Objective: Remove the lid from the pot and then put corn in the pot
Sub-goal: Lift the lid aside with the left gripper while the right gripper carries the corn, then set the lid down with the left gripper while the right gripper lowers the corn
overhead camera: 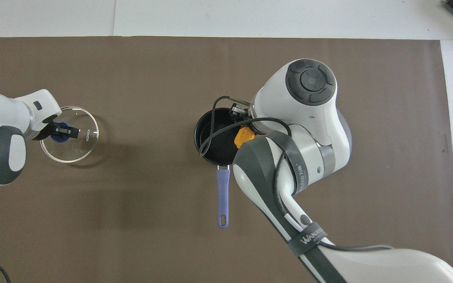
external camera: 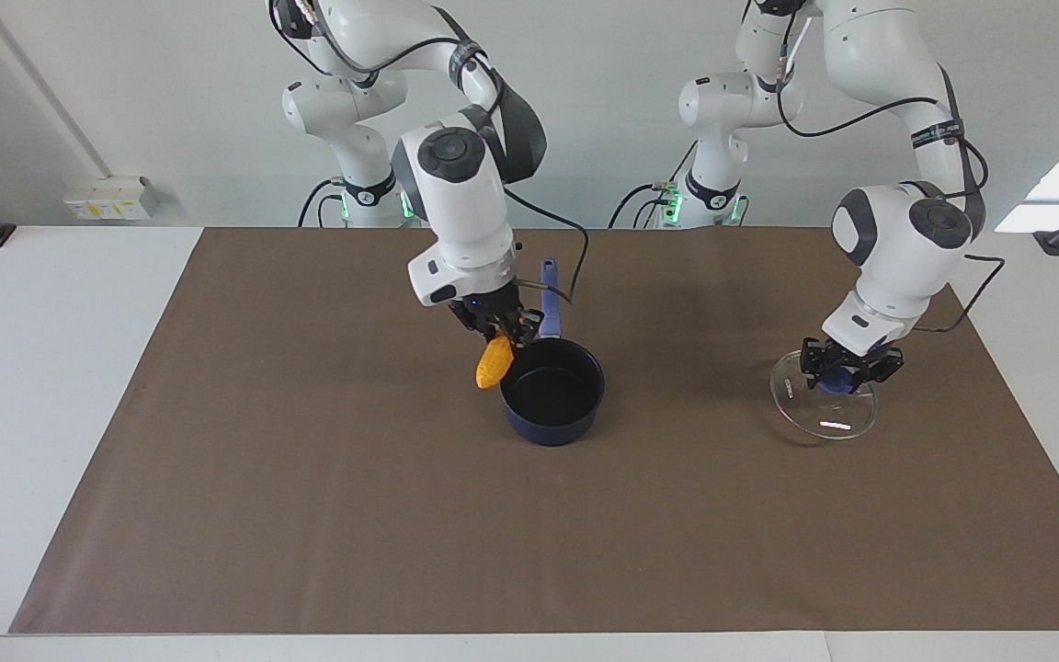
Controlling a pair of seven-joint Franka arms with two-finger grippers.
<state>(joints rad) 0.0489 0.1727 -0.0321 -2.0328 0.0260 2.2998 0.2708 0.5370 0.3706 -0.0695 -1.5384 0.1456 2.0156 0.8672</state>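
- The corn (external camera: 494,362) is gripped in the right gripper (external camera: 499,333) jaws, over the pot (external camera: 552,392) rim
- The lid (external camera: 824,405) knob is clamped by the left gripper (external camera: 847,368) jaws; the lid is tilted, its edge above the surface (external camera: 309,506)

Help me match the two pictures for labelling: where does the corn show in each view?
Facing view: the corn hangs from the right gripper at the pot rim, on the side toward the right arm's end.
Overhead view: the corn peeks out under the right arm, over the pot's edge.
Shared landmark: the pot's blue handle, which points toward the robots.
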